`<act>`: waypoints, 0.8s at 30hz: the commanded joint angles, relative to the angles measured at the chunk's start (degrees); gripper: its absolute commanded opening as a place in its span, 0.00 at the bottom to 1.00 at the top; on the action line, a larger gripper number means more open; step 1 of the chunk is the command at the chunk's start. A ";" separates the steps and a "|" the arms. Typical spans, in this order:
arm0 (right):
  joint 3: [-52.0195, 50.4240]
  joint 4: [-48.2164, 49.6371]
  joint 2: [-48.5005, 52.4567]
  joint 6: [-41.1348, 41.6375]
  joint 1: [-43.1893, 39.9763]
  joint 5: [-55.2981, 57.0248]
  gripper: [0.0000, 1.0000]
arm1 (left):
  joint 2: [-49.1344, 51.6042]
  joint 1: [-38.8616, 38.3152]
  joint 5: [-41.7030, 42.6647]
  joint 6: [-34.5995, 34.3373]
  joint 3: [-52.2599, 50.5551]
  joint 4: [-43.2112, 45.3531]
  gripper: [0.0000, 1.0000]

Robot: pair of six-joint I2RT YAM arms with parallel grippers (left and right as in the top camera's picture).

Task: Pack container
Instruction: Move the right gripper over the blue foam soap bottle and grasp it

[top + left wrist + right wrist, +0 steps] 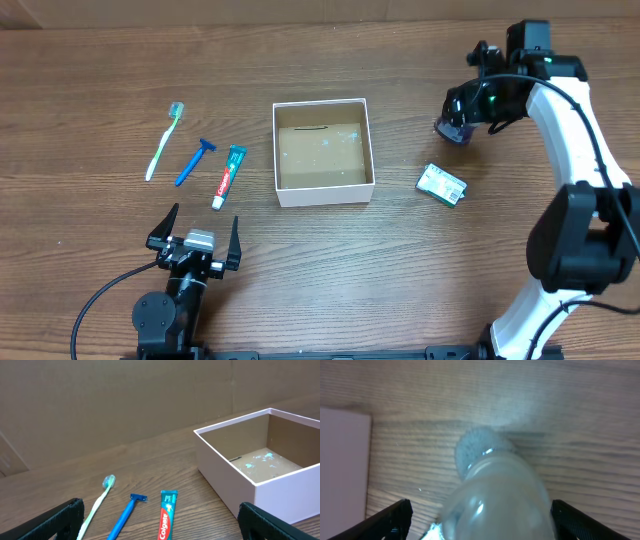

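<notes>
1. Overhead: box (322,150) at centre; right gripper (458,122) over the bottle (447,131), box off to its left; your nearer arm.
2. Left wrist: left gripper (160,522) spread, holding nothing; box ahead-right.
3. Right wrist: jaws wide around bottle, not clamped; cap (479,447) points toward the camera.

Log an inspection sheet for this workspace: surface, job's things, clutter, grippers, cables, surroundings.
Surface: wooden table, bare grain.
Job's things: container lidless, nothing packed in it; toothbrush, razor and toothpaste tube side by side on its left; packet on its right; clear bottle beyond the packet.
Clutter: nothing seen.
Grippers: left gripper open, empty, near the toothpaste tube; right gripper open, fingers either side of the bottle.
Cables: black cable at the left arm's base; second cable along the right arm.
Surroundings: brown panel behind the table.
</notes>
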 commanded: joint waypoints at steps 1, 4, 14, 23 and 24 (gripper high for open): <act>1.03 -0.20 2.62 -1.49 0.15 -1.22 0.88 | -0.50 0.31 -0.15 0.24 -0.20 0.04 1.00; 1.03 0.02 3.43 -2.73 0.17 -1.22 0.88 | -0.50 0.31 -0.15 0.24 -0.20 0.04 1.00; 1.03 2.99 3.98 -7.48 0.15 -0.26 0.83 | -0.50 0.31 -0.15 0.24 -0.20 0.02 1.00; 1.03 8.70 3.98 -9.42 0.15 5.09 0.80 | -0.50 0.31 -0.15 0.24 -0.20 0.02 1.00; 1.03 9.11 3.98 -9.40 0.15 5.49 0.79 | -0.50 0.31 -0.15 0.24 -0.20 0.02 1.00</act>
